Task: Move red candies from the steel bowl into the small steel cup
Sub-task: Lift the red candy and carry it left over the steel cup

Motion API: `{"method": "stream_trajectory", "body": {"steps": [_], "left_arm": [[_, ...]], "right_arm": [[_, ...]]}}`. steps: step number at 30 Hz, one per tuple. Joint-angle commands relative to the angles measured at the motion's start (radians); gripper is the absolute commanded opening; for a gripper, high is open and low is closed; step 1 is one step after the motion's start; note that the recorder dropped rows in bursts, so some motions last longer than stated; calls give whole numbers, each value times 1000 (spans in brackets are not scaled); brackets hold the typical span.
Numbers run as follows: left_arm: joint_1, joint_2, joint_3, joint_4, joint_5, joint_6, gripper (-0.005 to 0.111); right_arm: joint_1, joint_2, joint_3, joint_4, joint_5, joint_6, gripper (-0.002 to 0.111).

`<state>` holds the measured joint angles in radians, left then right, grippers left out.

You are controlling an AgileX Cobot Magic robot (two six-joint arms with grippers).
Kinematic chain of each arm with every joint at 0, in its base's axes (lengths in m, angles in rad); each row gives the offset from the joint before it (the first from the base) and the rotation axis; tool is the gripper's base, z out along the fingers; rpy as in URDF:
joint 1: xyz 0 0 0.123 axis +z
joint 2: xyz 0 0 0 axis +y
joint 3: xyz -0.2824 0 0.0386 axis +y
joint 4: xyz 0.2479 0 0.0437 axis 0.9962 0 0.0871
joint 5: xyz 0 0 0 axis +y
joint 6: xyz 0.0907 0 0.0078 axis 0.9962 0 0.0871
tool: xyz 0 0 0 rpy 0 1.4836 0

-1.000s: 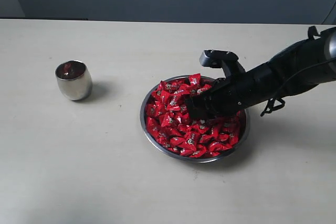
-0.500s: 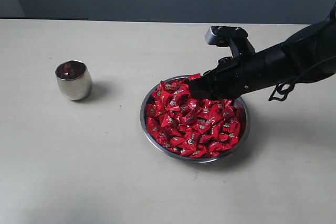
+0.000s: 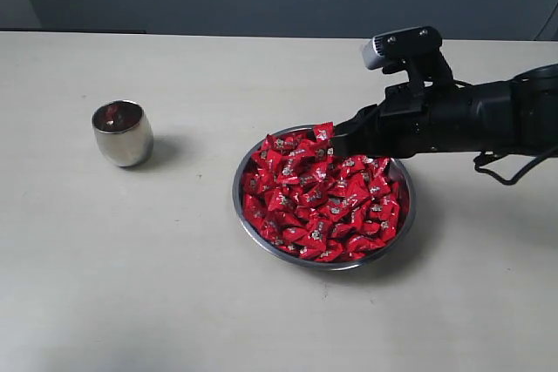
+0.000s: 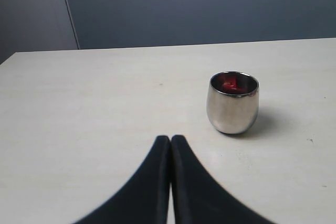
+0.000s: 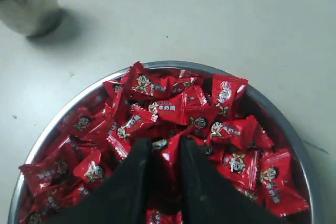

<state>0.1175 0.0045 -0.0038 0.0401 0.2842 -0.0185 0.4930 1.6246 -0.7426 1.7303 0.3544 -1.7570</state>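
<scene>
Exterior, right arm pose: forearm nearly level and reaching in from the side, with the right end effector raised just above the far edge of the pile.
Exterior, red candies: heaped directly below and just ahead of that end effector, filling the steel bowl.
Exterior, small steel cup: upright on the desk, well apart from the end effector, out beyond its tips and past the bowl.
Left wrist, left end effector: fingers pressed together with nothing between them, held well above the desk.
Left wrist, cup: near, ahead of the tips and off to one side; something red shows inside it.
Right wrist, right end effector: fingers stand slightly apart and appear clamped on a held candy.
Right wrist, bowl rim: just beyond the tips; the cup is farther out.
Handling, judged: the candies are light, and their glossy wrappers are likely slippery and crinkly.
Where to hold, judged: pinch across the plump middle, not the thin crimped ends.
Risk, judged: the cup's mouth is narrow, so release centred above it.
</scene>
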Motion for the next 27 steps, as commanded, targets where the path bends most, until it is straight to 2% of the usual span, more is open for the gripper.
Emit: {"method": "stream_trajectory", "body": {"steps": [1,7,12,19,27], "left_arm": [[1,-4,4,-2,1,-1,0],[1,-4,4,-2,1,-1,0],[1,-4,4,-2,1,-1,0],[1,-4,4,-2,1,-1,0],[1,-4,4,-2,1,-1,0]], "right_arm": [[-1,-12,4,14,-69,-20,-1],[-3,-20,9,14,-135,-41,-1],[-3,-62,9,14,-314,-48,-1],[-3,-227,24,14,-311,-43,-1],[-3,-397,183,14,-342,15,-1]]}}
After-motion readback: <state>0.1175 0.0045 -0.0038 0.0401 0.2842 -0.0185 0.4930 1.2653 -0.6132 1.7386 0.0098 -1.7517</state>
